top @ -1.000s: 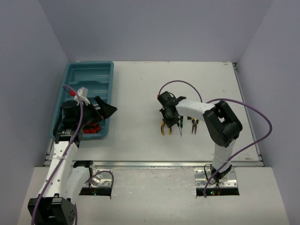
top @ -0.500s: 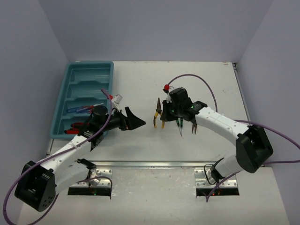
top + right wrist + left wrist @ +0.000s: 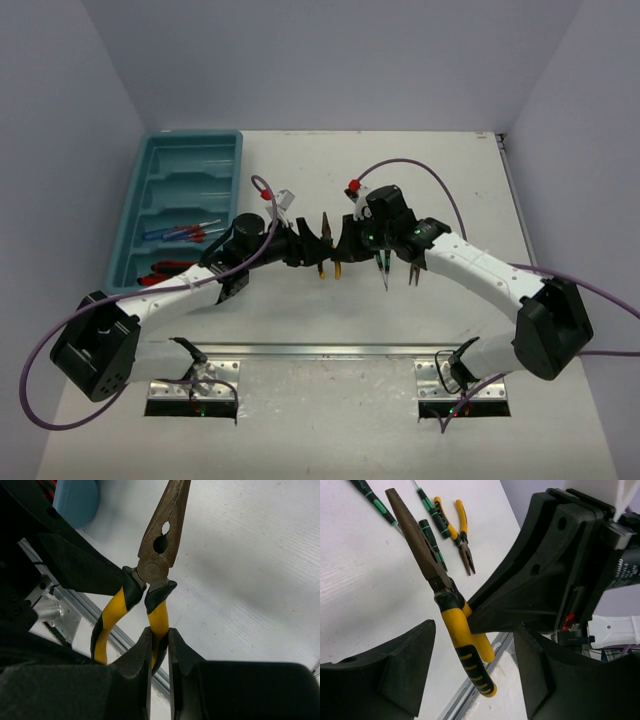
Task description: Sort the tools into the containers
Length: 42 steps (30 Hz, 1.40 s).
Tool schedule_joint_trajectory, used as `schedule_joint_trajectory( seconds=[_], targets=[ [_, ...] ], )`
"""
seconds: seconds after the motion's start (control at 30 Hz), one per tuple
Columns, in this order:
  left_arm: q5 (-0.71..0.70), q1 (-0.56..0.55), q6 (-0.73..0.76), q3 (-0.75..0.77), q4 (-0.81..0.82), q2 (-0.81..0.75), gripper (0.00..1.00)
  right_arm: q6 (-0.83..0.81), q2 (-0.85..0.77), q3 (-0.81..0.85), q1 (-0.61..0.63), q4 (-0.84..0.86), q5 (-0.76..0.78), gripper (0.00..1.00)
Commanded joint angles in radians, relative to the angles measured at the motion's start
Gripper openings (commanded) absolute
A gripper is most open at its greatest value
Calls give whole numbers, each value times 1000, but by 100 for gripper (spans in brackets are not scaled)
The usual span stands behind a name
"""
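My right gripper (image 3: 160, 635) is shut on one handle of the yellow-handled pliers (image 3: 162, 555) and holds them above the table, jaws pointing away. My left gripper (image 3: 472, 645) is open, and its fingers (image 3: 410, 665) straddle the other handle of those pliers (image 3: 455, 625) with a gap on each side. In the top view the two grippers meet at mid-table, left gripper (image 3: 316, 245) and right gripper (image 3: 347, 240), with the pliers (image 3: 337, 270) between them. The teal tray (image 3: 185, 160) stands at the far left. It holds blue-handled screwdrivers (image 3: 180, 232) and red-handled tools (image 3: 165, 268).
A second pair of yellow pliers (image 3: 413, 268) and thin green-and-black screwdrivers (image 3: 383, 268) lie on the table under the right arm. They also show in the left wrist view, pliers (image 3: 462, 540) and screwdrivers (image 3: 432, 510). The metal table edge (image 3: 330, 350) runs along the front.
The left arm swung from over the tray to mid-table and brought its fingers around the pliers, narrowing them. The right arm lifted the pliers off the table and carried them leftward.
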Motion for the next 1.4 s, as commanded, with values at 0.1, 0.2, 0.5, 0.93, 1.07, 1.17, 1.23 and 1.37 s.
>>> schedule_joint_trajectory(
  seconds=[0.1, 0.2, 0.5, 0.93, 1.07, 1.17, 1.23, 1.37],
  targets=[
    [-87, -41, 16, 78, -7, 39, 28, 16, -70, 9, 10, 66, 19, 0],
    [-94, -44, 24, 86, -33, 49, 0, 21, -91, -1, 11, 73, 34, 0],
    [-235, -42, 83, 201, -206, 41, 0, 19, -137, -36, 8, 65, 96, 63],
    [-783, 379, -211, 408, -644, -1, 0, -16, -351, -112, -83, -89, 325, 99],
    [-810, 537, -318, 496, -700, 86, 0, -26, -382, -133, -86, -99, 331, 99],
    [-827, 647, -373, 651, -814, 229, 0, -33, -403, -155, -86, -99, 333, 99],
    [-829, 692, -391, 721, -861, 296, 0, -33, -402, -160, -87, -98, 335, 99],
    [-803, 745, -417, 797, -865, 391, 0, -31, -399, -167, -87, -97, 327, 99]
  ],
)
